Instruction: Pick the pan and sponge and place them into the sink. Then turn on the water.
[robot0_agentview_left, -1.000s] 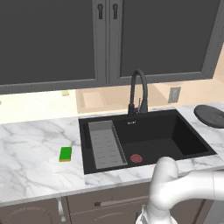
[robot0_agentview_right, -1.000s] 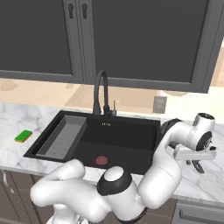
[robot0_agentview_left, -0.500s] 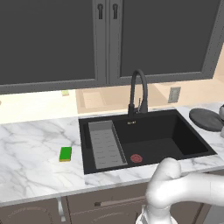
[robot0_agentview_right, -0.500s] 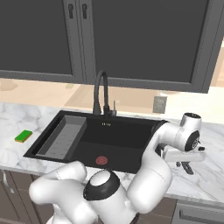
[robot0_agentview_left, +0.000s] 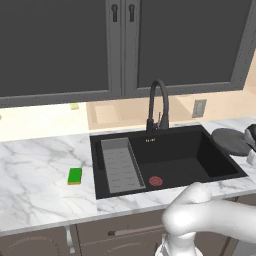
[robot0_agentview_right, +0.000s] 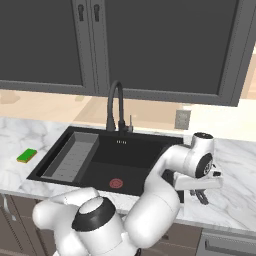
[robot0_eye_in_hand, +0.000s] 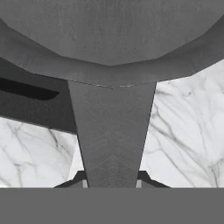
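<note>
1. The gripper (robot0_eye_in_hand: 112, 180) has its fingers (robot0_eye_in_hand: 146, 178) pinched on the handle of the pan (robot0_eye_in_hand: 109, 39); in the hand view the handle runs straight up between the tips to the round body.
2. The pan (robot0_agentview_left: 231, 141) sits at the right end of the desk (robot0_agentview_left: 35, 185), just beside the right rim of the sink (robot0_agentview_left: 220, 161). Whether it rests on the marble or hangs just above it, I cannot tell.
3. Step in hand, as I judge it: carrying the pan to the basin. Keep the handle level so the body does not droop, clear the rim before lowering, and set it down on the open black floor near the red drain (robot0_agentview_left: 156, 180), away from the ribbed tray (robot0_agentview_left: 120, 165).
4. The faucet (robot0_agentview_left: 159, 106) arches over the back of the basin; a low path in front of it looks safest.
5. The sponge (robot0_agentview_left: 75, 176) lies on the desk left of the sink, well apart from the pan.
6. Materials: the pan is a dull dark-grey, shallow and round, with a flat tapering handle; the desk is white marble with grey veins; the sponge is a small green block with a yellow base.
</note>
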